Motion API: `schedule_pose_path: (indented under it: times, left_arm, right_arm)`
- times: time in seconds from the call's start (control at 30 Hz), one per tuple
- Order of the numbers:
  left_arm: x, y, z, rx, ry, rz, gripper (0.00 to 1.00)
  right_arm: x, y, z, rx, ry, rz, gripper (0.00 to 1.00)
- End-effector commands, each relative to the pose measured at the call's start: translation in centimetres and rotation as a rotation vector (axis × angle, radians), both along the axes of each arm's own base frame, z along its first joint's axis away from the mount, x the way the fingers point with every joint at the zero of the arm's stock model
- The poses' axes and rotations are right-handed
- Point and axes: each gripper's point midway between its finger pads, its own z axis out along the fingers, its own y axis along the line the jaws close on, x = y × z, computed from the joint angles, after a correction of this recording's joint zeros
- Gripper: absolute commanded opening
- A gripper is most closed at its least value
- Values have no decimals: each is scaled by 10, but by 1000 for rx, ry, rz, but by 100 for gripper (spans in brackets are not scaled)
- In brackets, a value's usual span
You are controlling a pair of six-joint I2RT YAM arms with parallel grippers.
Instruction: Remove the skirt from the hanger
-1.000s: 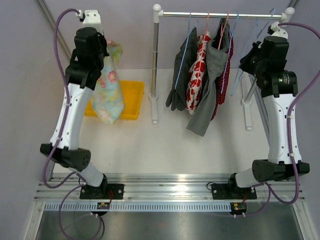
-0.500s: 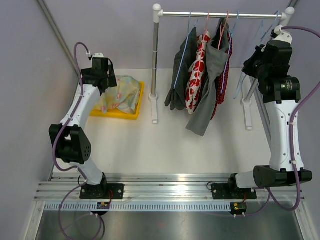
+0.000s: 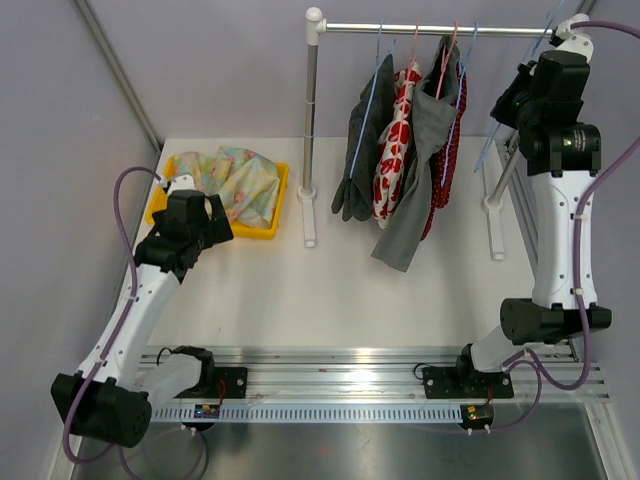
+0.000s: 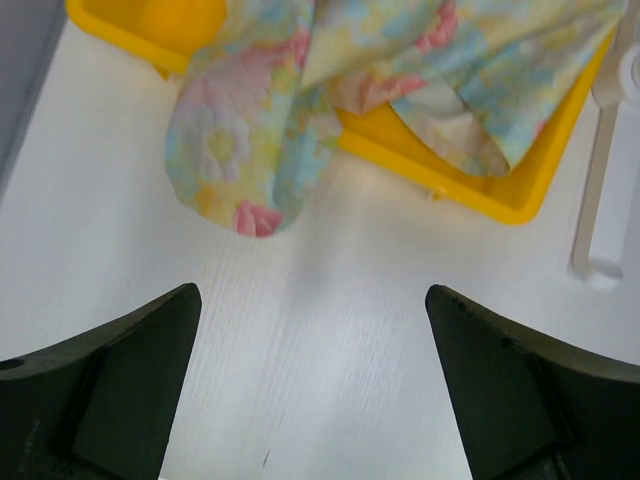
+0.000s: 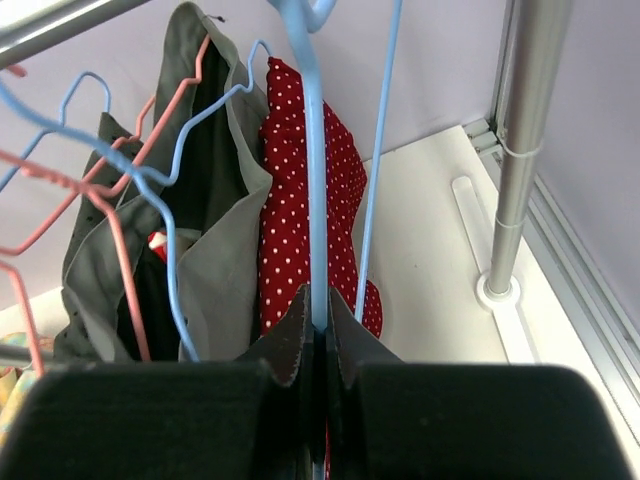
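The skirt (image 3: 235,180), a pastel floral cloth, lies crumpled in the yellow bin (image 3: 262,228) at the back left. One fold (image 4: 250,150) spills over the bin's edge (image 4: 520,190) onto the table. My left gripper (image 3: 212,228) hovers low just in front of the bin, and its jaws (image 4: 311,292) stand wide open with only bare table between them. At the rack's right end my right gripper (image 3: 512,95) is shut (image 5: 318,300) on the wire of an empty light blue hanger (image 5: 316,180), which slants down beside the rod (image 3: 490,150).
A clothes rack (image 3: 440,28) spans the back, with its left post (image 3: 310,130) beside the bin. On it hang a dark grey garment (image 3: 360,170), a red-and-white one (image 3: 395,150), a grey one (image 3: 420,190) and a red polka-dot one (image 5: 310,170). The rack's foot (image 4: 600,200) lies right of the bin.
My left arm came down from high over the bin, let go of the skirt into it, opened, and drew back toward the near side. My right arm rose a little with the hanger.
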Motion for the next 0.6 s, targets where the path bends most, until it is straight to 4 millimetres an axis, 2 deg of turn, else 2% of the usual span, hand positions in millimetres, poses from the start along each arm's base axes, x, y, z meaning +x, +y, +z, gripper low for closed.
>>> schedule_pose_path:
  times: [0.0,0.03,0.07,0.1,0.13,0.17,0.2,0.27,0.4,0.43,0.5,0.53,0.57]
  left_arm:
    - [-13,-18,-9,-30,-9,-42,99]
    - [-14,-21,-8,-14,-8,-49,99]
    - [-15,-29,-6,-3,-8,-75,99]
    - [-14,-31,-3,6,-14,-83,99]
    - [-13,-33,-3,5,-12,-90,99]
    - [-13,-33,-3,8,-11,-88,99]
    - [-13,-31,-2,13,-12,-83,99]
    - [-14,-32,-2,8,-16,-84,99]
    - [-14,-36,-5,-5,-7,-99,99]
    - [-14,-35,-5,-4,-6,-98,99]
    - [-14,-36,-5,-6,-6,-98,99]
    - [-14,-36,-5,-7,-7,-99,99]
    - [-14,-36,-6,-8,-7,-100,99]
  right_arm:
    - [30,0,13,-6,-52,12,0]
    - [35,2,12,-2,-53,17,0]
    - [39,3,21,1,-76,21,0]
    - [52,3,12,0,-57,23,0]
    - [53,3,22,-3,-80,22,0]
    - [58,2,21,-9,-75,17,0]
    - [67,-14,12,-21,-55,-14,0]
    - [72,-20,8,-25,-43,-28,0]
    - [75,-26,-8,-23,-11,-39,0]
    - [76,-26,-24,-21,25,-40,0]
    - [71,-28,-26,-23,27,-53,0]
    - [70,-30,-40,-22,60,-59,0]
    - [64,-31,-38,-22,55,-70,0]
